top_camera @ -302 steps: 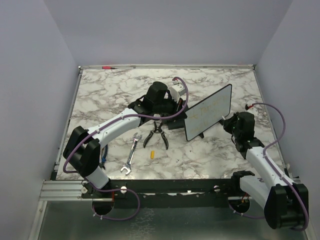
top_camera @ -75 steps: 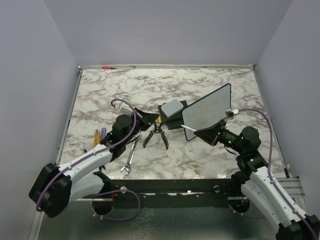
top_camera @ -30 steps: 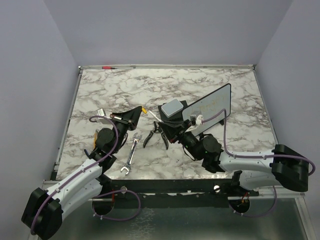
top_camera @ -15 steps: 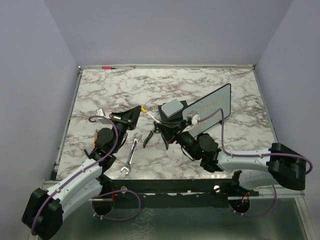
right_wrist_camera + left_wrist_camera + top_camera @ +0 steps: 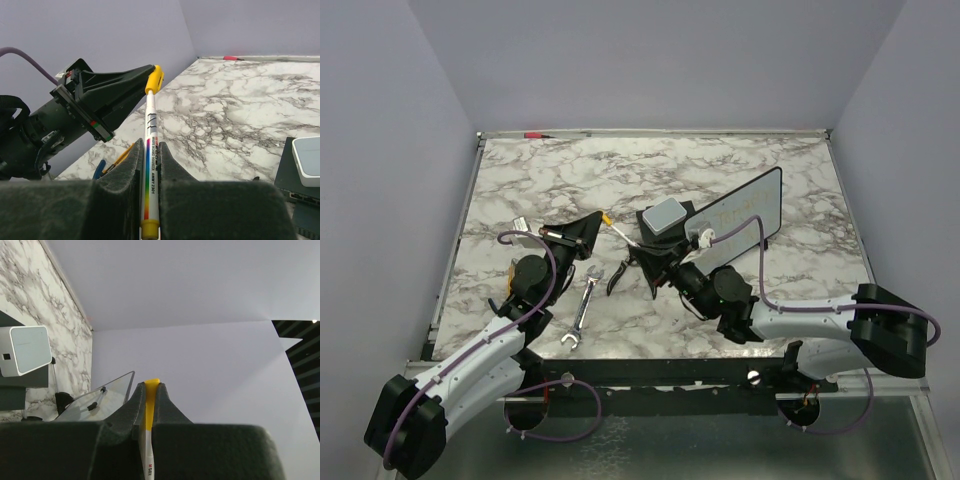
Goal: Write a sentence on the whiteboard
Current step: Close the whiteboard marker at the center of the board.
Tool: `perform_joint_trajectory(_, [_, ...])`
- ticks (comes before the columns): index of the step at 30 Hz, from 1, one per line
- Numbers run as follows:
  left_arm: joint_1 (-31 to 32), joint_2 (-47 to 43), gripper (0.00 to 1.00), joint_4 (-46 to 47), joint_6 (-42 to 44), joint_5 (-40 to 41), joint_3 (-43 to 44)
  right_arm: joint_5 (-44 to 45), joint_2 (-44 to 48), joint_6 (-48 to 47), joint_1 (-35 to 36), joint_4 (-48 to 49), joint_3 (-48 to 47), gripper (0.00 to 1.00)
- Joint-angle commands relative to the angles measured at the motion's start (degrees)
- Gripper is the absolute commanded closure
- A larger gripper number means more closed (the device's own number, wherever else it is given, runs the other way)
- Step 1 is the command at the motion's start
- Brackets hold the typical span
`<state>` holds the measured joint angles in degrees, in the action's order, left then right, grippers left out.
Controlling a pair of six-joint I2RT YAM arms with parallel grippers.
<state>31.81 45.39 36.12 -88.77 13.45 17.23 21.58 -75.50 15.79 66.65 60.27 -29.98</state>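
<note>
Whiteboard (image 5: 762, 196), one only, stands tilted right of the frame's centre on the table (image 5: 540, 180), with a faint pale sentence (image 5: 732, 214) across it. One marker (image 5: 623, 231) spans two tools: the left tool (image 5: 151, 390) pinches its yellow cap, and the right tool (image 5: 149, 150) clamps its white barrel. One wrench (image 5: 582, 310), one pair of pliers (image 5: 617, 277) and one white electronic box sit nearby.

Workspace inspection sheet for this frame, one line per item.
Surface: marble table, no damage seen.
Job's things: whiteboard upright at right, faint sentence on it; marker held off it.
Clutter: wrench, pliers, white electronic box.
Grippers: left gripper shut on marker's yellow cap; right gripper shut on its barrel.
Cables: purple cable loops in front of whiteboard.
Surroundings: lilac walls; metal frame edging the table.
</note>
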Motion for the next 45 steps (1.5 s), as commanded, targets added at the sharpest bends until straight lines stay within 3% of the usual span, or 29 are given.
perform_joint_trajectory(1, [-0.43, 0.08, 1.00, 1.42, -0.78, 0.70, 1.20, -0.22, -1.34, -0.23, 0.32, -0.15, -1.66, 0.99])
perform_joint_trajectory(18, [-0.52, 0.14, 1.00, 1.52, -1.13, -0.09, 1.31, 3.74, -3.70, -3.57, 0.32, 0.92, -3.83, 0.99])
perform_joint_trajectory(45, [-0.44, -1.86, 1.00, 2.55, 4.89, -1.54, 0.39, 10.97, -15.45, -11.46, 0.34, -5.31, -18.90, 0.99])
